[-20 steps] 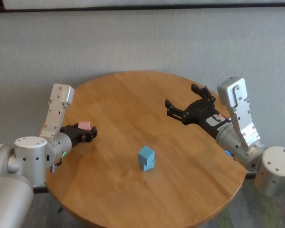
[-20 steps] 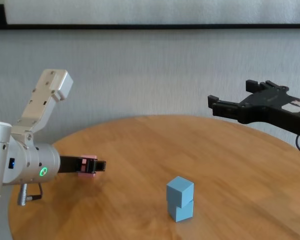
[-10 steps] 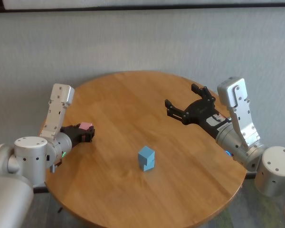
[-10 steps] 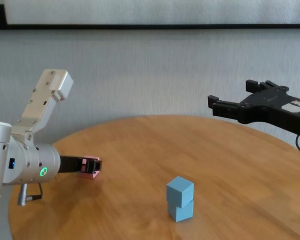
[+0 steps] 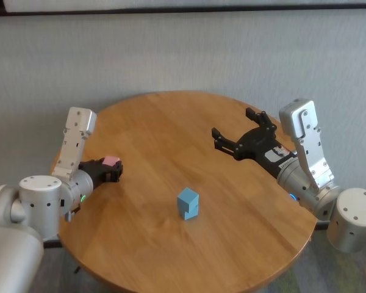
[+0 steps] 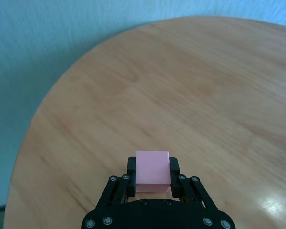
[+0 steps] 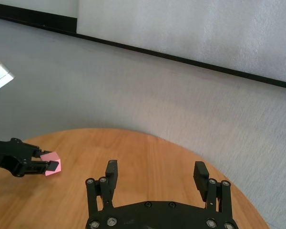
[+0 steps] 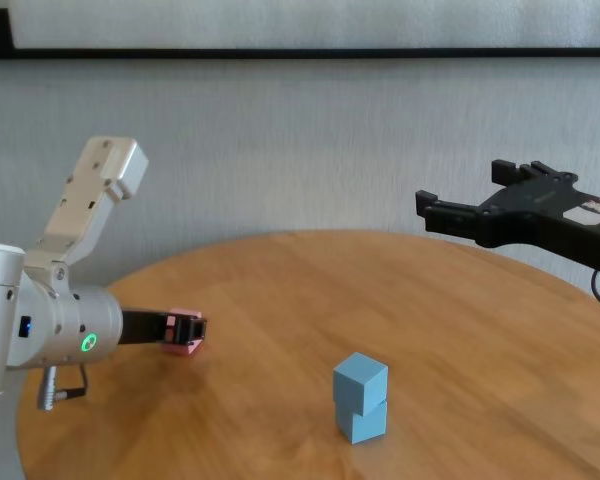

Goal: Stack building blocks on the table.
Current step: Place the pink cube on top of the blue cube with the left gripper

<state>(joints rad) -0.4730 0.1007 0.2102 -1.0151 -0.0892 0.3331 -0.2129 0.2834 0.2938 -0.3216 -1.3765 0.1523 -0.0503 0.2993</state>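
Note:
Two light blue building blocks (image 5: pixel 188 203) (image 8: pixel 360 397) stand stacked, one on the other and slightly askew, near the middle of the round wooden table (image 5: pixel 171 122). A pink building block (image 5: pixel 111 162) (image 6: pixel 152 171) (image 8: pixel 186 334) (image 7: pixel 51 164) sits between the fingers of my left gripper (image 5: pixel 113 166) (image 6: pixel 152 176), which is shut on it low over the table's left side. My right gripper (image 5: pixel 241 135) (image 7: pixel 156 177) (image 8: pixel 460 205) hovers open and empty above the table's right side.
A grey wall (image 5: pixel 183 55) rises behind the table. The table's curved left edge (image 6: pixel 33 124) runs close to the left gripper.
The left gripper's fingers have closed onto the pink block and lifted it slightly. The right arm and the blue stack have not moved.

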